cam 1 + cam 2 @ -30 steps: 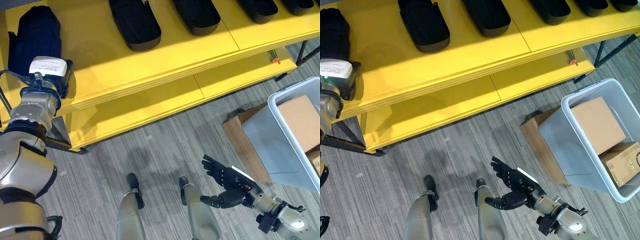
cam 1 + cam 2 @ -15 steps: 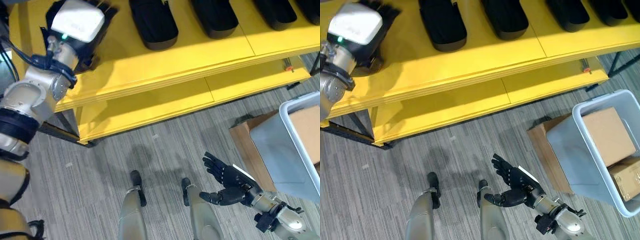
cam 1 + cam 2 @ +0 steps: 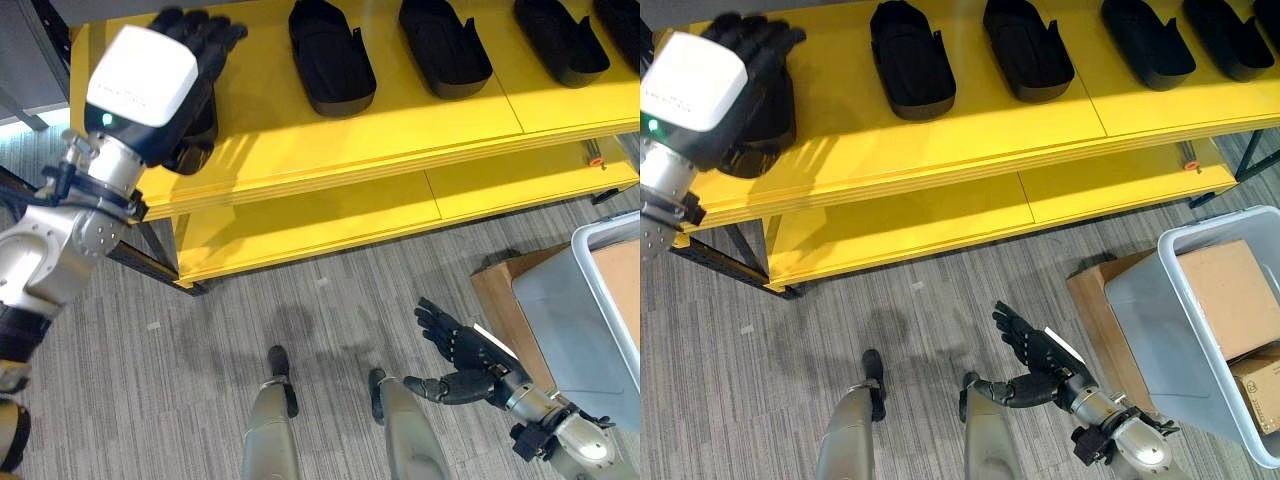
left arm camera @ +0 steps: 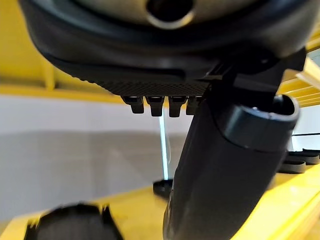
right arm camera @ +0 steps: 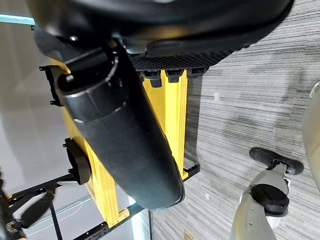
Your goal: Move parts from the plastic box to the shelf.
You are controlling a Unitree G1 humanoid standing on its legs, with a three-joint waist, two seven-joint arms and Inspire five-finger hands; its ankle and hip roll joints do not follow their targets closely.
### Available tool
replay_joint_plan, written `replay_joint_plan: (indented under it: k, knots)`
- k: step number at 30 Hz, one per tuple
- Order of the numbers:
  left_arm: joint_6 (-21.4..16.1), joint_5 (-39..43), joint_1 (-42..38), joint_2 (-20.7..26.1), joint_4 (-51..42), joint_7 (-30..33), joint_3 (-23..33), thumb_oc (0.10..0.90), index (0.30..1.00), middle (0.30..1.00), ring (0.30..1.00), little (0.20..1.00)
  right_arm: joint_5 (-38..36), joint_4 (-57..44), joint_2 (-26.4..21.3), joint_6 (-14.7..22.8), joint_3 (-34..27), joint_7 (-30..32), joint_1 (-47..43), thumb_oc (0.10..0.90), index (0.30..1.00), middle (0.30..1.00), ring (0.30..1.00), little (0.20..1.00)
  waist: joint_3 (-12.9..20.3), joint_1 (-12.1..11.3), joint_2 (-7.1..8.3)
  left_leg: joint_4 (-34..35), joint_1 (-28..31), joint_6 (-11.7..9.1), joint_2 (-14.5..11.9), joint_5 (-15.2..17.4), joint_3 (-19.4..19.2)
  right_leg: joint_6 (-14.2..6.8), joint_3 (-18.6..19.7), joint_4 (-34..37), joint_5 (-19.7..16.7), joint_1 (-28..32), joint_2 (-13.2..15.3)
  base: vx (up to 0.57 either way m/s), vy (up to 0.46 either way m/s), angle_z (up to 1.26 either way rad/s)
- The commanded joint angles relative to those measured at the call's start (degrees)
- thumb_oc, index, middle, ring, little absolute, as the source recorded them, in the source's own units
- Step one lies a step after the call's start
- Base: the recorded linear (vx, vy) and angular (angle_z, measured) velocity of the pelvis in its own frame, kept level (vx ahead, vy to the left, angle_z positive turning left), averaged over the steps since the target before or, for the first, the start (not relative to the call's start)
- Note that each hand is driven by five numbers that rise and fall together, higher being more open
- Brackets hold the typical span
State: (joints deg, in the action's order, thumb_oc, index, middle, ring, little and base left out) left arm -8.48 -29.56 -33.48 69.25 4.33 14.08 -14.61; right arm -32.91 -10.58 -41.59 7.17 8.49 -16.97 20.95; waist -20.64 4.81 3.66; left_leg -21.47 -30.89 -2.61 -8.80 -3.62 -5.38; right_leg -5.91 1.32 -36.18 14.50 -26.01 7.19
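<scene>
Several black moulded parts (image 3: 330, 55) lie in a row on the top board of the yellow shelf (image 3: 300, 140). My left hand (image 3: 200, 45) hovers over the leftmost part (image 3: 760, 135) at the shelf's left end, fingers straight and holding nothing. Its thumb (image 4: 225, 165) stands free in the left wrist view. Well above the floor at the right, my right hand (image 3: 470, 355) is spread open and empty. The grey plastic box (image 3: 1150, 330) stands on the floor at the far right with cardboard boxes (image 3: 1225, 295) inside.
A flat piece of cardboard (image 3: 1090, 300) lies under the plastic box. The shelf has a lower yellow board (image 3: 310, 215) and dark metal legs (image 3: 150, 265). Grey striped carpet (image 3: 180, 350) spreads between shelf and box.
The camera has swung, so the shelf and box sit differently in view. My left hand has risen from the near end of the leftmost part to above it. The right hand has barely moved.
</scene>
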Motion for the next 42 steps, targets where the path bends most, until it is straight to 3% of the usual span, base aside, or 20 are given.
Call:
replay_joint_plan:
  k: [1,3,6,8,14,16,24,42]
  knots:
    - [-1.34,3.24,-0.68,-0.51,-0.99,2.04,9.63,0.900,1.000,1.000,1.000,1.000,-0.01,-4.22,0.40,4.40,-4.14,0.11,-0.36,0.900,1.000,1.000,1.000,1.000,3.53,0.52,-1.47,-4.43,3.16,-1.84,-3.80,7.28,-0.11,1.11,-1.28,7.71,-5.11,2.59,2.29,0.01,-0.022,0.08]
    - [-1.36,3.34,1.82,-1.37,-1.95,1.61,11.06,0.900,1.000,1.000,1.000,1.000,0.17,-4.29,0.48,4.37,-4.18,0.31,-0.63,0.900,1.000,1.000,1.000,1.000,3.54,0.35,-1.48,-4.05,3.72,-1.88,-3.73,7.17,0.02,1.11,-1.42,7.87,-5.09,3.04,2.32,0.03,-0.016,0.04]
    - [-2.44,5.10,13.24,-6.30,-4.63,-0.81,16.51,0.900,1.000,1.000,1.000,1.000,0.99,-4.09,1.48,4.25,-4.23,0.69,-1.48,0.900,1.000,1.000,1.000,1.000,3.84,-0.26,-1.47,-2.82,6.08,-1.95,-3.37,6.70,0.24,1.14,-2.13,8.73,-4.75,5.82,2.36,0.04,-0.023,0.03]
    - [-2.59,5.12,16.84,-7.94,-6.52,-1.75,18.42,0.900,1.000,1.000,1.000,1.000,1.15,-3.98,1.78,4.22,-4.36,0.88,-1.80,0.900,1.000,1.000,1.000,1.000,4.16,-0.40,-1.54,-2.16,7.18,-1.93,-3.20,6.59,0.28,1.14,-2.35,9.12,-4.67,6.88,2.44,0.04,-0.010,0.05]
    - [-3.19,4.06,26.15,-15.23,-11.95,-4.05,20.02,0.900,1.000,1.000,1.000,1.000,1.86,-3.24,3.29,4.16,-4.01,1.73,-2.91,0.900,1.000,1.000,1.000,1.000,5.55,-1.27,-1.53,0.26,10.25,-1.90,-2.96,5.87,0.66,0.98,-3.59,11.02,-4.44,10.02,2.61,0.05,-0.015,0.12]
    - [-2.80,3.97,28.98,-20.08,-12.43,-4.26,19.76,0.900,1.000,1.000,1.000,1.000,2.07,-3.63,3.74,3.88,-3.73,2.08,-3.24,0.900,1.000,1.000,1.000,1.000,6.50,-1.54,-1.27,1.42,11.59,-1.89,-2.88,5.50,0.92,1.02,-4.25,11.91,-4.24,11.40,2.51,0.05,-0.024,0.09]
    - [-1.80,3.49,29.90,-24.36,-12.35,-5.02,18.04,0.900,1.000,1.000,1.000,1.000,2.12,-4.01,3.70,3.19,-3.57,2.59,-3.39,0.900,1.000,1.000,1.000,1.000,7.61,-1.37,-0.90,2.74,12.14,-1.92,-2.94,4.82,1.12,1.22,-4.97,13.17,-4.22,12.49,2.20,0.00,-0.006,0.03]
    - [3.43,-0.04,15.58,-29.51,2.92,-3.34,7.01,0.900,1.000,1.000,1.000,1.000,0.90,-4.76,2.70,1.48,-2.56,2.87,-3.79,0.900,1.000,1.000,1.000,1.000,6.28,-0.03,0.40,0.59,9.10,-1.79,-3.76,4.73,1.16,1.67,-3.62,10.54,-4.26,8.75,1.29,-0.01,-0.004,-0.01]
